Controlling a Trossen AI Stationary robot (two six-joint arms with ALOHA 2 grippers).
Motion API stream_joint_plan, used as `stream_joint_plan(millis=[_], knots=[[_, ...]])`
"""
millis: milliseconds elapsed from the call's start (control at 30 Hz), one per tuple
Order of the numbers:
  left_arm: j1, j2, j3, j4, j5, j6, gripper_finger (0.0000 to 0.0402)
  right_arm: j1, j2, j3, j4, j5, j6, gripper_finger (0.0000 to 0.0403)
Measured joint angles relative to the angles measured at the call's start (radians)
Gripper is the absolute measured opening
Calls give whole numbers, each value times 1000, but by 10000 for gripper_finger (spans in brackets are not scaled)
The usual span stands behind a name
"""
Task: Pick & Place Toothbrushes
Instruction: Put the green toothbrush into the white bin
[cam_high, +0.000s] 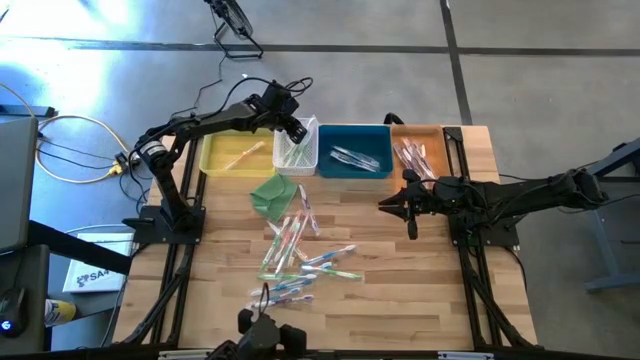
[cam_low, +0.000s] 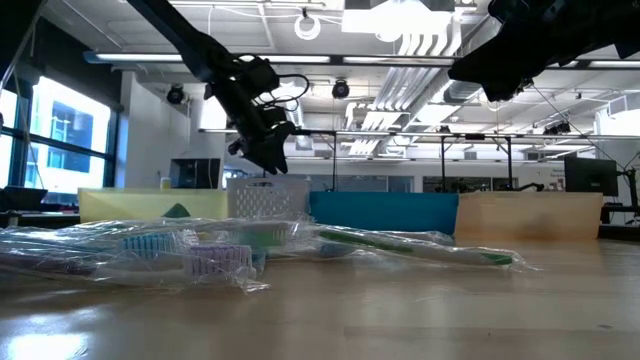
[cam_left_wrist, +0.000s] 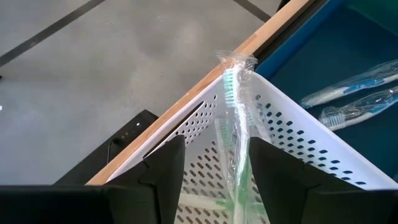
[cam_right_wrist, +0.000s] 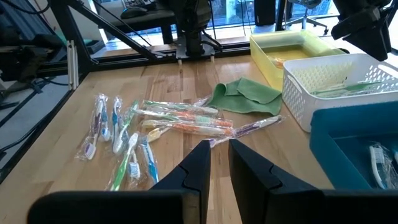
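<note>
**Green brush released into the white basket**

High view: the left gripper (cam_high: 292, 128) hangs over the white perforated plastic basket (cam_high: 309, 158), between the yellow tray (cam_high: 215, 160) and the blue bin (cam_high: 330, 165); the loose pile of wrapped toothbrushes (cam_high: 300, 255) lies mid-table.

Left wrist view: its fingers (cam_left_wrist: 163, 177) stand apart around a green-handled toothbrush in clear wrapper (cam_left_wrist: 235, 134), upright at the basket's corner. Already let go, resting in the basket.

Right wrist view: the right gripper (cam_right_wrist: 219, 163) hovers nearly closed, empty, near the folded green cloth (cam_right_wrist: 244, 95).
</note>
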Motion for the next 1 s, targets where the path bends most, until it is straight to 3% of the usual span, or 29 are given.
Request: stream_joint_plan(millis=[433,767,1000], knots=[[-14,0,1,-3,12,-9,177,0,0,0,0,0,0,50],[-152,-37,-5,-19,-210,143,177,0,0,0,-7,0,0,50],[-303,-139,-5,-83,-281,257,177,0,0,0,-10,0,0,50]])
